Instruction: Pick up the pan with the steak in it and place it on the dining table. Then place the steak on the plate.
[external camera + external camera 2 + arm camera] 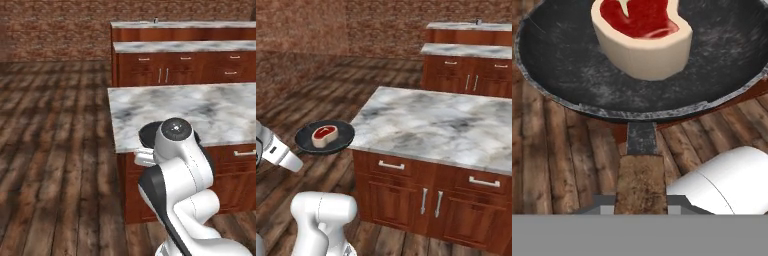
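Black pan (567,65) (steak (643,37) inside), handle clamped in gripper (641,202)

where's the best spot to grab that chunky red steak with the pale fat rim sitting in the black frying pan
Grip the chunky red steak across its pale fat sides, coming straight down from above. It lies flat, red face up, in the shallow black frying pan, whose raised rim would hinder a sideways approach. Its tall side walls give the fingers flat faces to pinch.
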